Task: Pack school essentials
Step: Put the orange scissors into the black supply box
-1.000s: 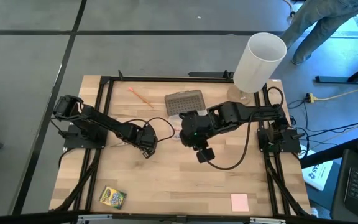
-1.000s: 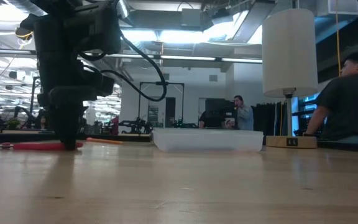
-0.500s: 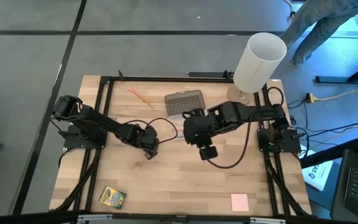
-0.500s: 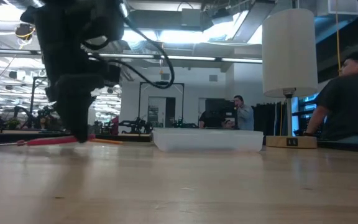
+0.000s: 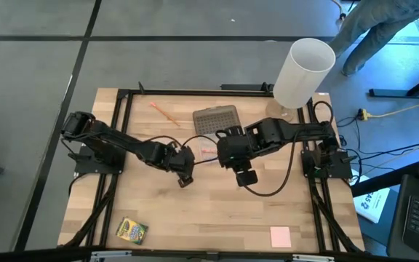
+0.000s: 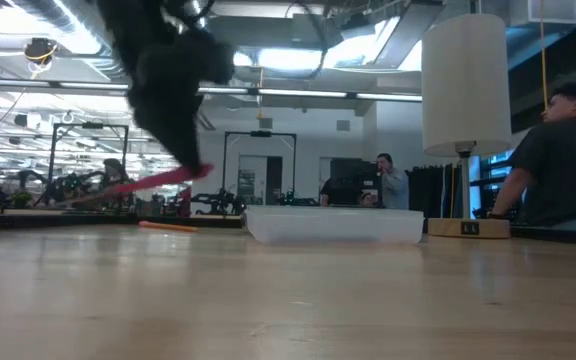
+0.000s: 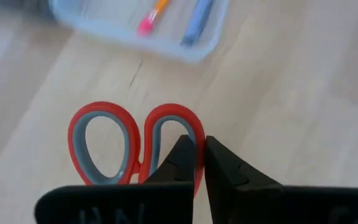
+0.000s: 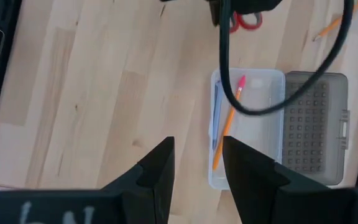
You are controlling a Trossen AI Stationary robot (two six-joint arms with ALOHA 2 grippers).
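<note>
1. Two fingers of my left gripper are clamped on one red handle loop of the scissors, lifted off the table near the clear case.
2. One orange pencil and a blue pen lie inside that case.
3. My right gripper hovers above the case, fingers apart, holding nothing.
4. Crayon box and pink pad sit near the table's front edge.

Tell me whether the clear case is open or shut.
Open: the clear case shows a pencil inside, its grey dotted lid folded out flat beside it.
</note>
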